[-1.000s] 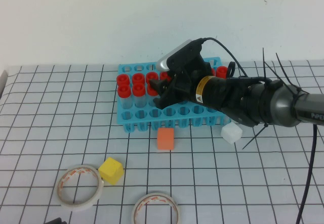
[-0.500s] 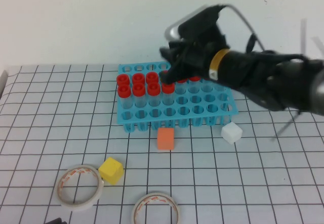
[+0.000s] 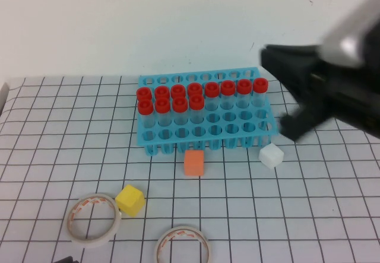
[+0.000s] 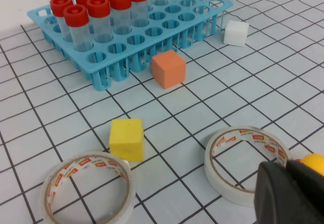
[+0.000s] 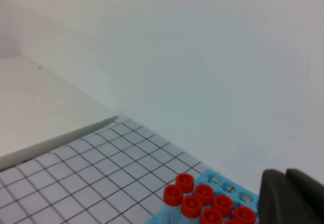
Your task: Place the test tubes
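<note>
You look to be done with the placements. Your right gripper [image 5: 288, 196] hangs above the surface off the right end of the rack [image 3: 148, 137], fingers pressed together with nothing between them. Your left gripper [image 4: 286, 193] sits low by the near edge beside a tape roll [image 4: 248, 161], also pressed together and empty.

The test tubes [image 3: 196, 103] stand upright in the blue rack toward the far edge: eight fill one row from end to end, and four more fill the left part of the row in front. They are clear, with red caps all level.

There is probably no further hole to fill. No loose tube shows anywhere. Mind the orange cube [image 3: 194, 162] and the white cube [image 3: 271, 155] just before the rack.
</note>
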Available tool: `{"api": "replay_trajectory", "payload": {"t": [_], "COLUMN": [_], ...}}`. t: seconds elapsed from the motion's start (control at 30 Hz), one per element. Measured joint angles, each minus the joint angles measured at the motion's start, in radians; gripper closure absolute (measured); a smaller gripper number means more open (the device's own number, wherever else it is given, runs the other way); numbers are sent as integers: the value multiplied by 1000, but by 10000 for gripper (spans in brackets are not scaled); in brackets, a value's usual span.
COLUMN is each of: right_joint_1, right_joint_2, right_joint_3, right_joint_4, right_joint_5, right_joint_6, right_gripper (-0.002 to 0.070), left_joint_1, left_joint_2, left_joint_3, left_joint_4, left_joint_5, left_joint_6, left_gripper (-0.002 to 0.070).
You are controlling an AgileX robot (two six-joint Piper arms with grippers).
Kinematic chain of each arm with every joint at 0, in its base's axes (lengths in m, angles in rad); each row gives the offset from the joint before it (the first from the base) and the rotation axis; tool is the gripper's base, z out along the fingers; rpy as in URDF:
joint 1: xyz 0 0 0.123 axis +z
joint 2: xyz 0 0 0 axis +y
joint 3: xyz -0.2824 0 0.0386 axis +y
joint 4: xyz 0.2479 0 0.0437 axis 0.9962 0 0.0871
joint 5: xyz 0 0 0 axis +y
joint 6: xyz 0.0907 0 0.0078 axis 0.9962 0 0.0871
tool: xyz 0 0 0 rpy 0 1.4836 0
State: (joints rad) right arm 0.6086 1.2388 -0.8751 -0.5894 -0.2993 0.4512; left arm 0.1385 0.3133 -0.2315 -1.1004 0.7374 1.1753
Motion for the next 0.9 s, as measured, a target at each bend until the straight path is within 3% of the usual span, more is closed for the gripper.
{"api": "replay_trajectory", "payload": {"t": [0.43, 0.63, 0.9], "right_joint_1": [5, 5, 5], "right_joint_2": [-536, -744, -839], "right_joint_3": [377, 452, 469], "right_joint_4": [-169, -204, -190], "right_joint_5": [149, 294, 496], "right_joint_6": [110, 110, 109], "right_gripper": [678, 678, 678], "left_joint_1": [0, 0, 0], "left_joint_2": [0, 0, 0], "left_joint_3": [0, 0, 0], "left_joint_4": [0, 0, 0], "left_joint_5": [0, 0, 0], "left_joint_6": [-2, -2, -2], "left_gripper": [675, 675, 675]}}
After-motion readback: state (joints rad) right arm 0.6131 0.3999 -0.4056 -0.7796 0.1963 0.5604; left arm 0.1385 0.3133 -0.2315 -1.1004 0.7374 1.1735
